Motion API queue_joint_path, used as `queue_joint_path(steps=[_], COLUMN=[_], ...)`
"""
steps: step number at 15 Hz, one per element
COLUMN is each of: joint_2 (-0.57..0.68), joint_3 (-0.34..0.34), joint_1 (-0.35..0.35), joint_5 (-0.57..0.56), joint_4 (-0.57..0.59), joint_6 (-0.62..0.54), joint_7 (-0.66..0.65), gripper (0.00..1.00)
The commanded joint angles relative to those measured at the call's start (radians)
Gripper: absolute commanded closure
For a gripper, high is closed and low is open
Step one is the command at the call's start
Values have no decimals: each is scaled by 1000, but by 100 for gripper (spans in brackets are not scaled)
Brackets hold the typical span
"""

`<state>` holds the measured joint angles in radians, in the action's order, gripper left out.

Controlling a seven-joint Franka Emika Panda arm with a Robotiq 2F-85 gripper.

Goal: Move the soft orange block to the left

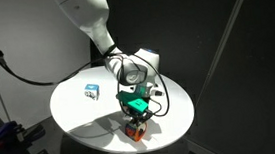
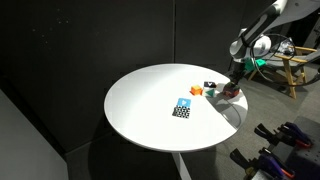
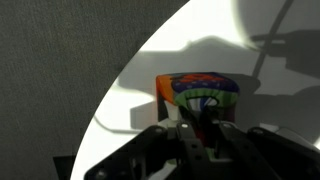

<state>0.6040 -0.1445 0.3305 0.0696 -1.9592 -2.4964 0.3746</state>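
The soft orange block (image 3: 200, 92) fills the middle of the wrist view, with an orange side and a face patched in blue, green and white. It sits between my gripper's (image 3: 203, 126) dark fingers, and its lower part looks pinched in by them. In both exterior views my gripper (image 1: 133, 112) (image 2: 232, 87) reaches straight down onto the block (image 1: 134, 132) (image 2: 236, 96). The block rests on the round white table (image 1: 75, 113) close to its rim. My gripper is shut on it.
A blue-and-white cube (image 1: 92, 90) (image 2: 182, 107) stands nearer the table's middle. An orange piece (image 2: 196, 90) and a block with black markings (image 2: 210, 85) lie between that cube and my gripper. The table edge (image 2: 240, 112) runs just beyond the held block. Wooden furniture (image 2: 292, 60) stands behind.
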Motion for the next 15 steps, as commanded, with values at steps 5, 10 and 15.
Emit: queue_joint_path(steps=[5, 10, 15], joint_2=[-75, -108, -144], joint_3=[-17, -15, -8], joint_1=[7, 3, -1], joint_5=[-33, -29, -25], joint_4=[-14, -31, -58], joint_6=[95, 115, 124], joint_7=[-27, -25, -17], gripper=[98, 98, 98])
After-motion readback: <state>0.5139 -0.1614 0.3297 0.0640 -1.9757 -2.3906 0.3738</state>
